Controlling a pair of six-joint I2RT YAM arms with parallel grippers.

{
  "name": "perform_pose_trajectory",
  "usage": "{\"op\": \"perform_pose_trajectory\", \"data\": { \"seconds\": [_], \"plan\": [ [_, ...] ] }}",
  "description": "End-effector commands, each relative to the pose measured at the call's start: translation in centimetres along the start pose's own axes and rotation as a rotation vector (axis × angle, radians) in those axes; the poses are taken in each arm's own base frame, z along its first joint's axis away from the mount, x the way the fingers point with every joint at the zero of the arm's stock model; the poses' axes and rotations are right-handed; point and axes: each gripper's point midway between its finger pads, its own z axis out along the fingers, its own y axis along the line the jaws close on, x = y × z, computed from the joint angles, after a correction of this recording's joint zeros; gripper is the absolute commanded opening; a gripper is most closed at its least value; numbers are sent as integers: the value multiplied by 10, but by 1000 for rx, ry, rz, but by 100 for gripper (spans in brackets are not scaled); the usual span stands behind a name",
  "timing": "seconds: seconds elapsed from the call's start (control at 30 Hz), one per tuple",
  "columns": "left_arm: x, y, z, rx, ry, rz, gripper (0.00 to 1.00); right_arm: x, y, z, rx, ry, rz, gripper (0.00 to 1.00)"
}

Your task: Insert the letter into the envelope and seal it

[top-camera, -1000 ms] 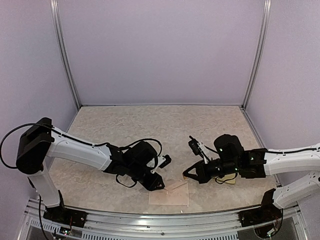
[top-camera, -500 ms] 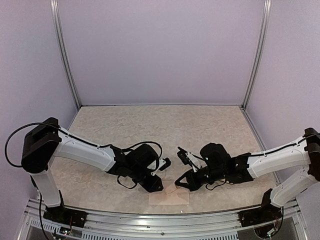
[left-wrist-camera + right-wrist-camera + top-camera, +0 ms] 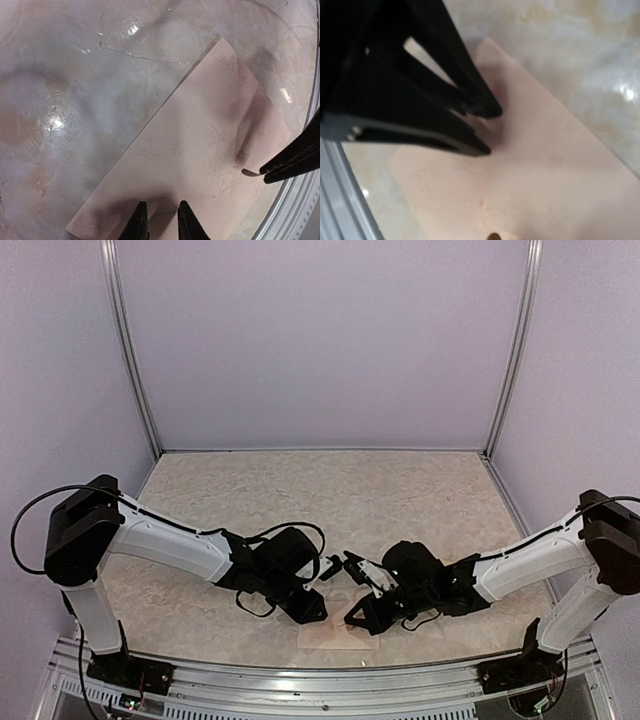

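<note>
The pale pinkish envelope lies flat at the table's near edge, flap side up. My left gripper stands with its tips on the envelope's edge. Its jaws are a narrow gap apart with nothing between them. My right gripper hovers low over the envelope's other end, shut, and a small curled brown sticker pokes from its tip. That sticker also shows as a brown dot over the envelope in the right wrist view. The letter is hidden.
A metal rail runs right along the envelope's near side. The marbled tabletop stretches away behind both arms. Pale walls with upright metal posts close in the cell.
My right arm has shifted a little left and down until its tip is low over the envelope. My left gripper has stayed at the envelope.
</note>
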Motion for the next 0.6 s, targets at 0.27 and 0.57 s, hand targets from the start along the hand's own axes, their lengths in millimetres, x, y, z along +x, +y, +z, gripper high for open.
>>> {"op": "perform_pose_trajectory", "data": {
  "seconds": [0.27,0.57],
  "plan": [
    [9,13,5,-52,45,-13,19,-19,11,4,15,-46,-54,0],
    [9,13,4,-52,45,-10,19,-14,6,13,45,-23,-68,0]
  ]
}}
